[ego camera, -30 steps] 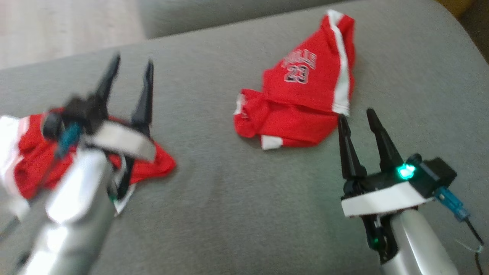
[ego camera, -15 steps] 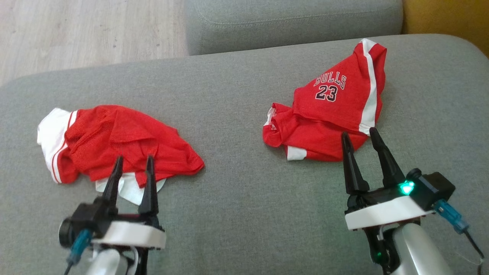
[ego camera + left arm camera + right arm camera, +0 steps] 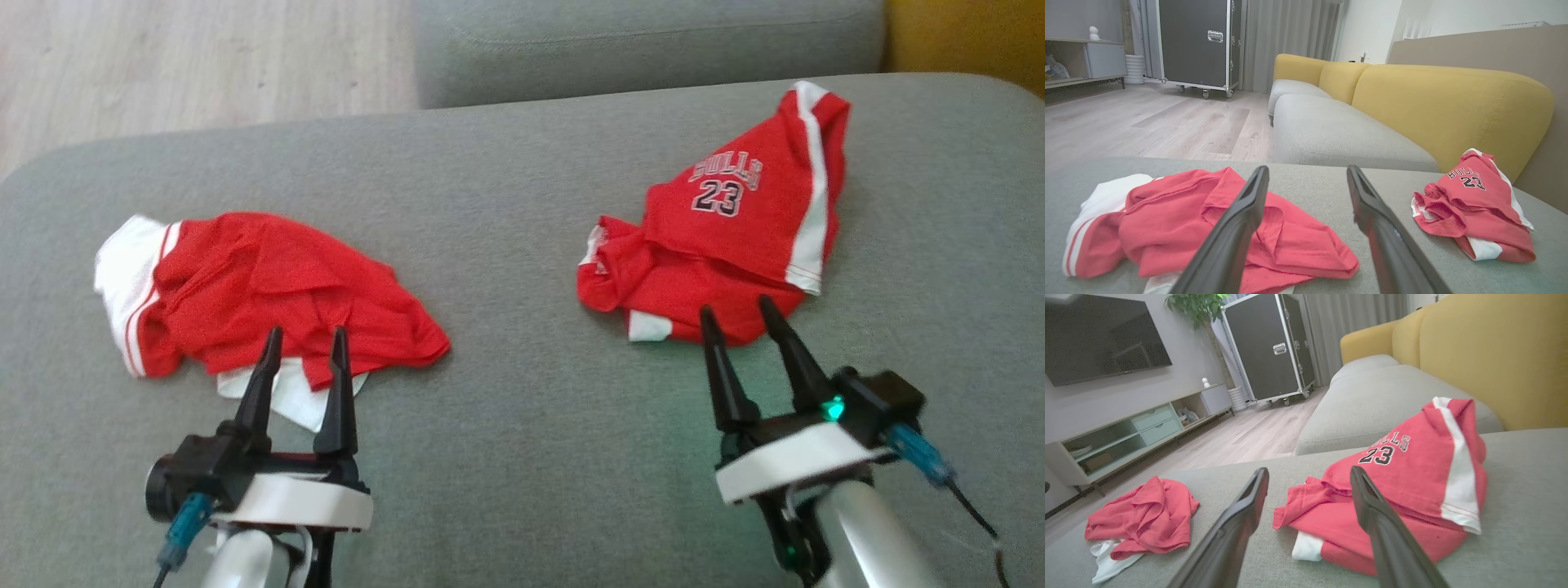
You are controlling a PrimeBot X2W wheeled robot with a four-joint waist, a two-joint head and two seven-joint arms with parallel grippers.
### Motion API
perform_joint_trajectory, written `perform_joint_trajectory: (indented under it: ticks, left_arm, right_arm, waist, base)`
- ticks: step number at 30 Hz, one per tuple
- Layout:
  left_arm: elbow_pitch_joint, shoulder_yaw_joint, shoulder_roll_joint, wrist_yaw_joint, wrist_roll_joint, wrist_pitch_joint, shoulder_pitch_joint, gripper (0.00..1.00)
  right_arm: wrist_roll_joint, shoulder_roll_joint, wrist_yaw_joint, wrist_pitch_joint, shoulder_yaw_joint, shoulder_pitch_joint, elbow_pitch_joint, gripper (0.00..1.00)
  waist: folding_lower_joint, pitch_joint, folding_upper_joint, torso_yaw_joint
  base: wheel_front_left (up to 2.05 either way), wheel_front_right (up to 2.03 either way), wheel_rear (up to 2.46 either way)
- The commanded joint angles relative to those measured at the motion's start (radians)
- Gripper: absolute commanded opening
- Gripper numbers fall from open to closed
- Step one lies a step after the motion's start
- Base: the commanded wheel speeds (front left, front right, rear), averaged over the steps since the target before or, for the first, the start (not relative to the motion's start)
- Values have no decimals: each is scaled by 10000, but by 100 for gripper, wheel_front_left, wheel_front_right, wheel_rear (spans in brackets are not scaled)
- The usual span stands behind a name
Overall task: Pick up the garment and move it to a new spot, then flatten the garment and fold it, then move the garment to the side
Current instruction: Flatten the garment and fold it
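Note:
Two red garments lie on the grey cushion. A crumpled red and white garment lies at the left, also in the left wrist view. A loosely folded red garment printed "23" with a white stripe lies at the right, seen close in the right wrist view. My left gripper is open, its tips over the near edge of the crumpled garment, fingers spread. My right gripper is open at the near edge of the "23" garment, nothing between its fingers.
A second grey seat lies beyond the cushion's far edge, with a yellow backrest to the right. Wooden floor is at the far left. A black wheeled case and a TV cabinet stand across the room.
The head view has shifted. My left gripper drew back from over the crumpled garment to its near edge. My right gripper drifted slightly left. Both garments lie as before.

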Motion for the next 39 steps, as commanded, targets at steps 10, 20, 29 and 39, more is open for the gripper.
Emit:
perform_joint_trajectory:
  ticks: [10,20,29,39]
  left_arm:
    - [176,407,-375,-395,405,-95,-534,100]
    - [434,305,-666,-618,526,-95,-809,100]
    - [548,429,-733,-678,520,-95,-820,100]
    - [508,835,-754,-671,508,-95,-584,100]
  right_arm:
    - [1417,-27,-7,15,1083,-2756,3647,100]
    - [3185,-27,-7,543,1529,-5175,7469,100]
    - [4104,-27,-7,316,2379,-6005,8438,0]
    - [4636,-27,-7,-88,2940,-6993,6014,0]
  waist:
    - [0,446,-1,1014]
    - [0,890,-1,1952]
    - [0,829,-1,2071]
    - [0,241,-1,1480]
  base:
    - [0,0,0]
    - [0,0,0]
    - [0,0,0]
    - [0,0,0]
